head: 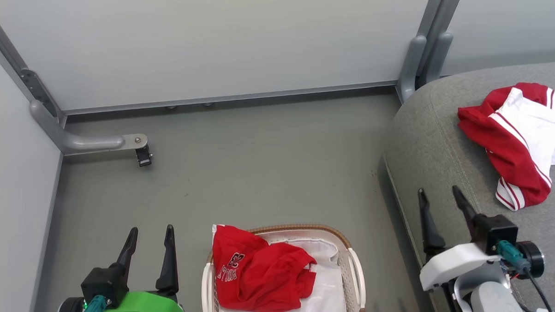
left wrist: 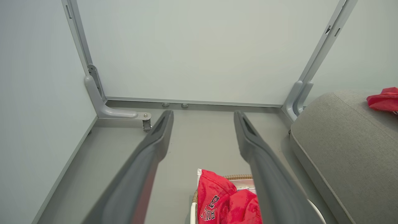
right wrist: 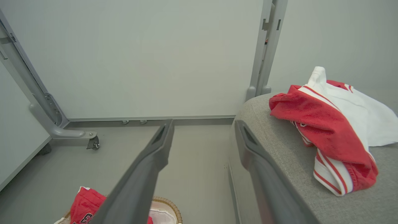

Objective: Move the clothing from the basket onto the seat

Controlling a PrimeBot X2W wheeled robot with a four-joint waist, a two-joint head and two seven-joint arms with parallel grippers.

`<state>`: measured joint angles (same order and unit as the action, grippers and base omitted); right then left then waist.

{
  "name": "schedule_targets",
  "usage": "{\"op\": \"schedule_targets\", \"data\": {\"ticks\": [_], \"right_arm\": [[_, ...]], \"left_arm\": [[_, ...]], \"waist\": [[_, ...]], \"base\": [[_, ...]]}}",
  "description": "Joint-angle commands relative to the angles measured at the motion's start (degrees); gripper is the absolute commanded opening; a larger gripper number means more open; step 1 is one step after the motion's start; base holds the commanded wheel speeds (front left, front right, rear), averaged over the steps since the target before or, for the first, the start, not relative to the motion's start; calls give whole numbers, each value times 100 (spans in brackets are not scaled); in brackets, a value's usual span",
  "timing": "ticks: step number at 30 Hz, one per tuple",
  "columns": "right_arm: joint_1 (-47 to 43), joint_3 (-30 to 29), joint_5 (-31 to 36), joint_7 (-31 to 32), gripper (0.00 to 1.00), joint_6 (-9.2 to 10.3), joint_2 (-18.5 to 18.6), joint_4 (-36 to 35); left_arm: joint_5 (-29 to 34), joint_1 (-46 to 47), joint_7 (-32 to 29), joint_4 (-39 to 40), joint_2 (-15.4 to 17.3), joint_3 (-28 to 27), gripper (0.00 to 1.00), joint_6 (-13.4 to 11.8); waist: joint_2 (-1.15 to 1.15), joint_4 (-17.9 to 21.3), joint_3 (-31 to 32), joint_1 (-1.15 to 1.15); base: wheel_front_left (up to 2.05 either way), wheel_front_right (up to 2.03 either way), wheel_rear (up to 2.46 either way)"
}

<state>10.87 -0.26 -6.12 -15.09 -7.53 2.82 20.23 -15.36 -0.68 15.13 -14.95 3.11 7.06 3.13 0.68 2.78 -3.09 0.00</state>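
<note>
I find one garment left to shift. The "BULLS 23" jersey [head: 255,275] lies crumpled in the basket [head: 355,269], bunched against its left side, with one corner draped over the far-left rim. The white liner [head: 328,291] is bare on the right. The red-and-white garment [head: 518,132] is already on the seat [head: 435,134], well apart from the basket, which stands on the floor [head: 258,164] beside the seat's front edge.

The left pincer [head: 151,228] is spread and holds nothing. It hangs over the floor just left of the basket, fingers pointing away from me. The right pincer [head: 438,190] is likewise spread and empty. It sits over the seat's near edge, across the basket from the jersey.

The relation that matters is that the jersey lies to the right of the left pincer and below it, close by. In the left wrist view it shows low between the fingers, partly behind the right one [left wrist: 273,174]. In my judgement the left arm is the nearer and has the clearer line.

The heap runs roughly from the far-left rim towards the near right. A short rightward and downward reach should meet the raised fold by the rim. I judge the risk to be pinching the liner along with the jersey.
</note>
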Motion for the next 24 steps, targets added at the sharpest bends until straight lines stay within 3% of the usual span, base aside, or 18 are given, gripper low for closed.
{"op": "schedule_targets", "data": {"ticks": [1, 24], "right_arm": [[-109, 62, 1, -11, 100, 8, 18, 26], [-355, 124, -31, -12, 100, 8, 17, -47]], "left_arm": [[49, -84, 2, 39, -6, -45, 100, 40], [-62, -185, 3, -52, -22, 125, 100, 12]], "waist": [[-68, -13, 24, 0], [-68, -85, 153, 0]], "base": [[0, 0, 0], [0, 0, 0]]}}
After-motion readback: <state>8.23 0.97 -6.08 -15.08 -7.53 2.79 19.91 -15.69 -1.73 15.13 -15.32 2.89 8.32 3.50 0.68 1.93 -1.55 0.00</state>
